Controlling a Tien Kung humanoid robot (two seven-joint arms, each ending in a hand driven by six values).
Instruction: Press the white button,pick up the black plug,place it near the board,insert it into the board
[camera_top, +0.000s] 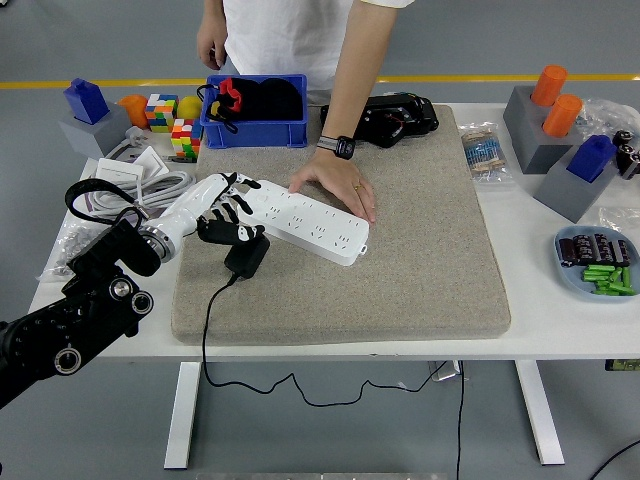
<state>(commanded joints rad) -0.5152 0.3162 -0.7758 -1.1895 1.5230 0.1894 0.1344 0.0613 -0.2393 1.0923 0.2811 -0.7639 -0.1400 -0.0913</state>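
Note:
A white power strip (312, 224) lies slanted on the grey mat (420, 250). A person's hand (335, 188) presses flat on its upper middle. The black plug (247, 253) lies on the mat just below the strip's left end, and its cable (207, 320) runs down over the table's near edge. My left hand (226, 215), white with dark fingertips, hovers over the strip's left end with its fingers spread, pointing nearly sideways just above the plug. It holds nothing. The white button cannot be made out.
A blue bin (255, 128) with black items stands at the back, with colour cubes (162, 110) to its left. A white coiled cable (130, 185) lies left of the mat. Grey blocks with orange cylinders (545, 110) and a dish of batteries (598, 265) are at the right.

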